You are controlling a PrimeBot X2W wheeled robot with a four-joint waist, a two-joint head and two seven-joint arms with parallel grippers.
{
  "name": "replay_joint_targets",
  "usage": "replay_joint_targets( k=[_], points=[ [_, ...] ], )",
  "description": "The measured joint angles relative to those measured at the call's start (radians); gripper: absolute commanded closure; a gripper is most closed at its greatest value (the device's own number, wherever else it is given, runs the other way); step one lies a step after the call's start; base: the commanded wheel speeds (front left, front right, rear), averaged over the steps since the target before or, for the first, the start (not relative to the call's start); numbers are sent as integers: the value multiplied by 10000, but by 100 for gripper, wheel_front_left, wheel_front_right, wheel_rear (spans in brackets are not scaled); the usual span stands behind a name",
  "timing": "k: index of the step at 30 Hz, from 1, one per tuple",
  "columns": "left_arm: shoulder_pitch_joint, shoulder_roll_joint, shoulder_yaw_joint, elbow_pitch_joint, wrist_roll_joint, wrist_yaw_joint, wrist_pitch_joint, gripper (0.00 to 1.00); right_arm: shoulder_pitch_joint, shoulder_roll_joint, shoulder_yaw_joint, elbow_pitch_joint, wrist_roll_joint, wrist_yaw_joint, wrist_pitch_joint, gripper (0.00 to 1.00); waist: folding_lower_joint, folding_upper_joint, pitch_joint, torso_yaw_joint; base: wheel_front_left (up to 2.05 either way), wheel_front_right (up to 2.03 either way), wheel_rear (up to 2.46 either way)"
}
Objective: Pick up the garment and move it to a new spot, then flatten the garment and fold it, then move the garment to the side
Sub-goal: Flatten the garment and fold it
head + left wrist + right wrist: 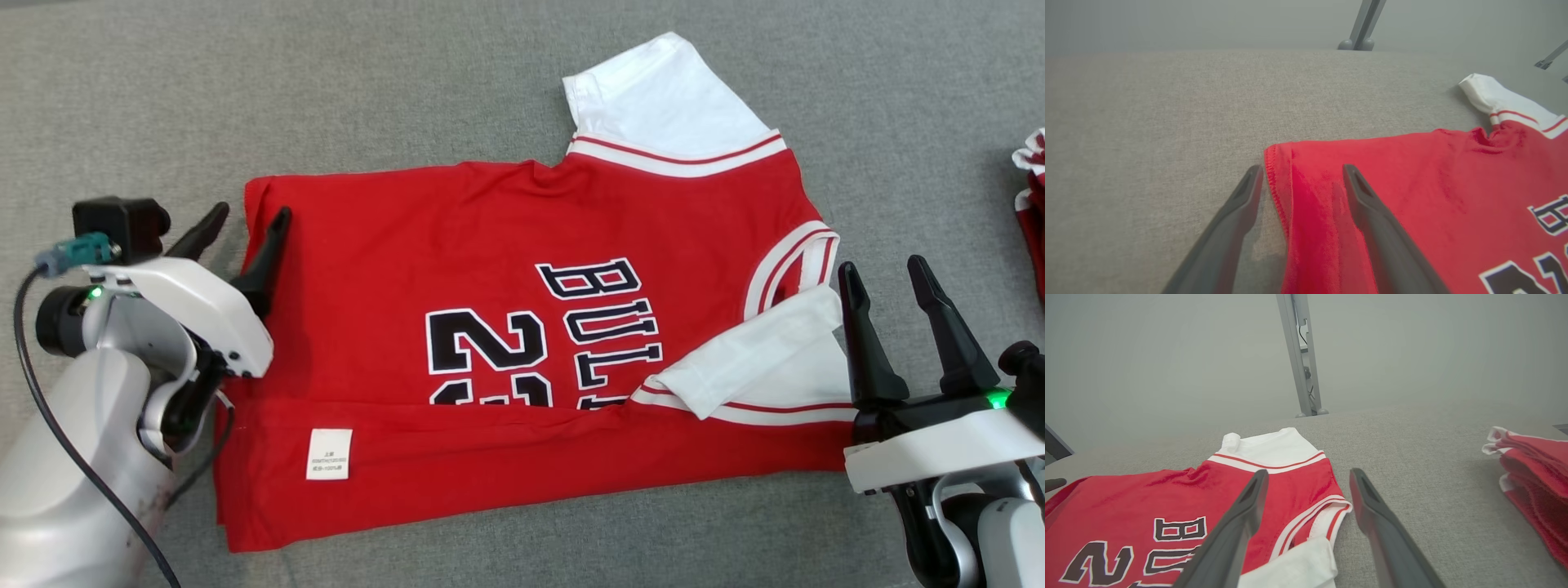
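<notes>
The red shirt (490,245) lies spread on the grey table (408,82), its near edge folded up over the lettering. The left gripper (251,212) stands wide open at the shirt's left edge, one finger over the red cloth, the other over bare table; whether it touches the cloth is hard to tell. The right gripper (880,268), also wide open and empty, sits just beside the white sleeve (759,351) at the right.
</notes>
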Motion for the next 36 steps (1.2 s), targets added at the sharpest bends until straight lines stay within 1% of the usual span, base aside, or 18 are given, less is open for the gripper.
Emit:
replay_joint_targets(
  k=[3, 4, 5, 6, 9, 11, 15, 17, 18, 21, 23, 27, 29, 32, 36],
  points=[
    [-490, -10, -6, 761, -92, -268, 69, 0, -81, 4, 50, 148, 82, 0, -65, 0, 0, 0, 172, -73, 0, 0, 0],
    [-620, -21, -10, 968, -107, -345, 73, 29, -132, 4, 65, 198, 86, 0, -113, 0, 0, 0, 222, -96, 0, 0, 0],
    [-732, -52, -13, 1156, -117, -393, 73, 76, -186, 2, 65, 245, 100, 0, -125, 0, 0, 0, 262, -113, 0, 0, 0],
    [-837, -73, -13, 1358, -140, -443, 84, 100, -232, 4, 54, 288, 100, 0, -151, 0, 0, 0, 300, -125, 0, 0, 0],
    [-1104, -127, -50, 1829, -211, -614, 140, 100, -381, 4, -56, 420, 117, 0, -167, 0, 0, 0, 378, -137, 0, 0, 0],
    [-1235, -130, -44, 2048, -207, -686, -67, 100, -586, 2, -157, 453, 92, 0, -194, 0, 0, 0, 409, -143, 0, 0, 0],
    [-1451, -209, -65, 2353, -209, -786, -276, 100, -1419, -50, -606, 635, 4, 0, -146, 0, 0, 0, 436, -125, 0, 0, 0],
    [-1550, -284, -104, 2443, -209, -849, -384, 100, -2080, -282, -859, 957, -25, 0, -61, 0, 0, 0, 452, -74, 0, 0, 0],
    [-1550, -284, -104, 2443, -209, -849, -384, 100, -2080, -282, -859, 957, -25, 0, -61, 0, 0, 0, 452, -74, 0, 0, 0],
    [-1800, -464, -213, 2566, -211, -909, -389, 100, -3166, -681, -1156, 1685, -33, -2, 127, 0, 0, 0, 510, 111, 0, 0, 0],
    [-1985, -692, -332, 2631, -211, -963, -428, 100, -3877, -947, -1154, 2249, -36, -2, 236, 0, 0, 0, 555, 307, 0, 0, 0],
    [-2460, -1064, -552, 2721, -209, -1053, -470, 100, -5326, -1346, -899, 3503, 90, -2, 476, 0, 0, 0, 744, 749, 0, 0, 0],
    [-2680, -1243, -677, 2788, -207, -1103, -485, 100, -5990, -1551, -614, 4213, 113, -2, 635, 0, 0, 0, 877, 974, 0, 0, 0],
    [-2941, -1467, -851, 2932, -207, -1175, -562, 100, -6875, -1801, -104, 5411, 228, -2, 972, 0, 0, 0, 1079, 1311, 0, 0, 0],
    [-3231, -1722, -1133, 3083, -207, -1221, -690, 100, -7785, -2107, 832, 6790, 487, -2, 1252, 0, 0, 0, 1317, 1708, 0, 0, 0]
  ],
)
